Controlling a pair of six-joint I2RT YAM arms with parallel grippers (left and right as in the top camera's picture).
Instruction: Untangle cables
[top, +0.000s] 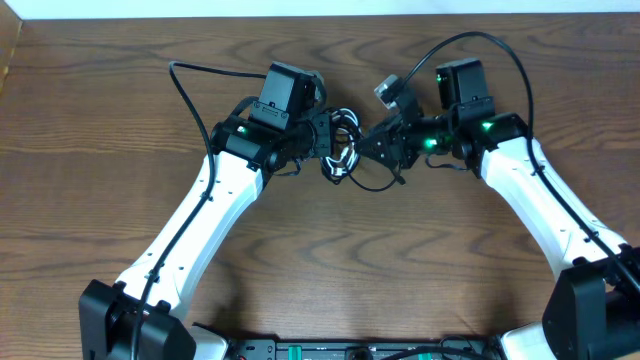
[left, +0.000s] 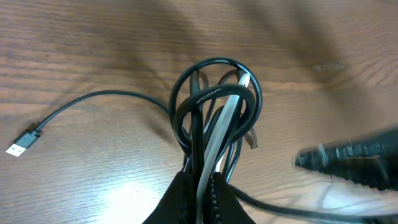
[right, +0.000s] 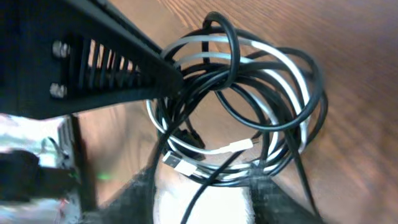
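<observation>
Found the left gripper (left: 200, 182) fully closed, jaws together on both cords. Noted the black cable (left: 186, 106) and the white cable (left: 227, 115) pinched side by side at the gathered end of the loops. Saw the right gripper (right: 189, 134) part open, jaws clearly apart around the near side of the coil (right: 249, 106). Noted its upper finger (right: 112, 56) touching the loops at the tip and its lower finger (right: 205, 205) blurred beneath them. Could not confirm any squeeze there.

Placed the coil, from overhead, between the tips of the two grippers, about midway across the table (top: 100, 100) and toward its far side. Made out the far edge along the top and a left edge at the corner, both well apart from the coil. Saw bare wood on every side, widest on the near side between the left arm (top: 190, 230) and the right arm (top: 540, 200). Traced one black strand in the left wrist view out from the coil toward the picture's left, hanging above the wood. Followed it to a USB plug (left: 18, 144), apart from everything else.

Counted two arms, two grippers and two cables, one black and one white. Counted, inside the coil in the right wrist view, a white plug (right: 239, 144) and a silvery plug (right: 177, 163) near each other. Could not count the loops reliably, with so many crossings.
</observation>
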